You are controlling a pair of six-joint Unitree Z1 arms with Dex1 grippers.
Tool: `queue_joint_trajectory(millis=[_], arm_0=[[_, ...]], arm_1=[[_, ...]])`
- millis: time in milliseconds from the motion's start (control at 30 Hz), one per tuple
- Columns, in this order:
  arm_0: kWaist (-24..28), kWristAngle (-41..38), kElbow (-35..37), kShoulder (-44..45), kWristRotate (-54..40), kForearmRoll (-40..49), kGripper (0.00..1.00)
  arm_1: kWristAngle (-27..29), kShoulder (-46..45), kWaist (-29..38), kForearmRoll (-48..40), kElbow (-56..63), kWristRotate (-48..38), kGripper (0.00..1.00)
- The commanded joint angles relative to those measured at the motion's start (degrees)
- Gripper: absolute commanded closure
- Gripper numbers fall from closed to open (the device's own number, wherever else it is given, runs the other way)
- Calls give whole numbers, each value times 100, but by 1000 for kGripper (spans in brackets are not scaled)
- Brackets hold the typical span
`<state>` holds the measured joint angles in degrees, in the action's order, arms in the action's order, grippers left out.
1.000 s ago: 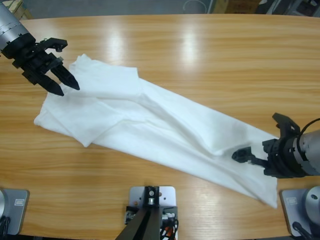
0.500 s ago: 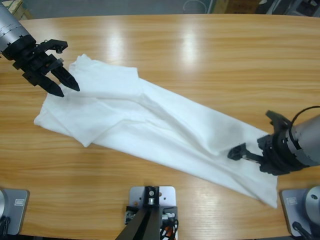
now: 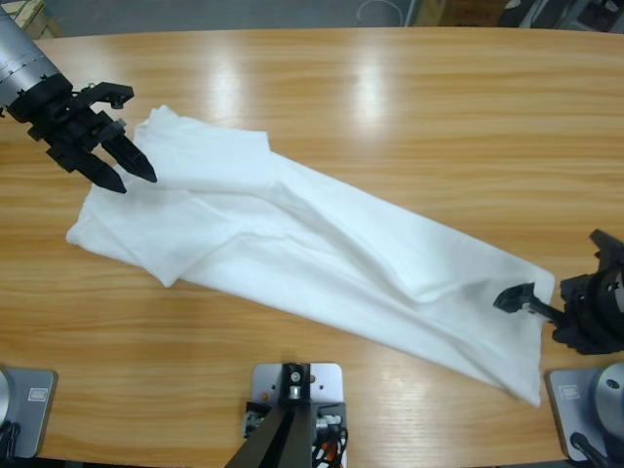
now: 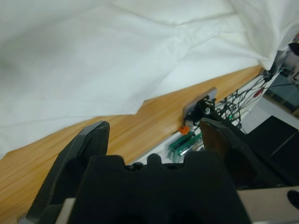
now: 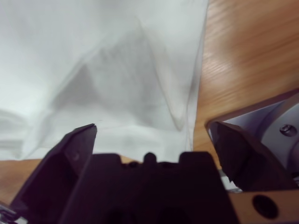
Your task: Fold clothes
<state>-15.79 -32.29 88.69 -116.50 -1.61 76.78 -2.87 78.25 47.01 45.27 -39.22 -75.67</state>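
Note:
The clothes are one white T-shirt (image 3: 292,234), lying crumpled in a long diagonal band from the table's far left to its near right. My left gripper (image 3: 134,179) hangs open at the shirt's upper left end, jaws pointing down at the cloth with nothing between them. In the left wrist view the shirt (image 4: 117,56) fills the top beyond the left gripper (image 4: 153,126). My right gripper (image 3: 548,270) is open at the shirt's near right corner, holding nothing. The right wrist view shows the shirt's edge (image 5: 93,60) ahead of the spread right gripper (image 5: 153,127).
Bare wooden table (image 3: 409,107) stretches behind and to the right of the shirt. The near table edge runs close under the shirt's lower right corner (image 3: 531,395).
My right gripper has drawn back to the right, from over the shirt to its right edge. The left gripper has barely shifted. The shirt lies as before.

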Motion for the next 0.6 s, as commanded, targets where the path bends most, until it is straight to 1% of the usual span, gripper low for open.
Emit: queue_joint_trajectory(millis=[33,200,300,400,467,600], arm_0=[[-7,-14,-230,83,-43,-120,244],[-10,-14,-245,92,-41,-120,244],[-12,-14,-256,94,-41,-120,247],[-12,-14,-261,97,-41,-120,244],[-12,-14,-272,97,-41,-120,244],[-12,-14,-274,92,-41,-120,243]], arm_1=[[162,-265,-48,-564,274,-178,0],[148,-231,-41,-903,571,-359,0],[141,-158,57,-922,652,-431,6],[70,152,80,-908,619,-429,23],[58,451,80,-1031,619,-378,27],[95,718,80,-1242,634,-354,23]])
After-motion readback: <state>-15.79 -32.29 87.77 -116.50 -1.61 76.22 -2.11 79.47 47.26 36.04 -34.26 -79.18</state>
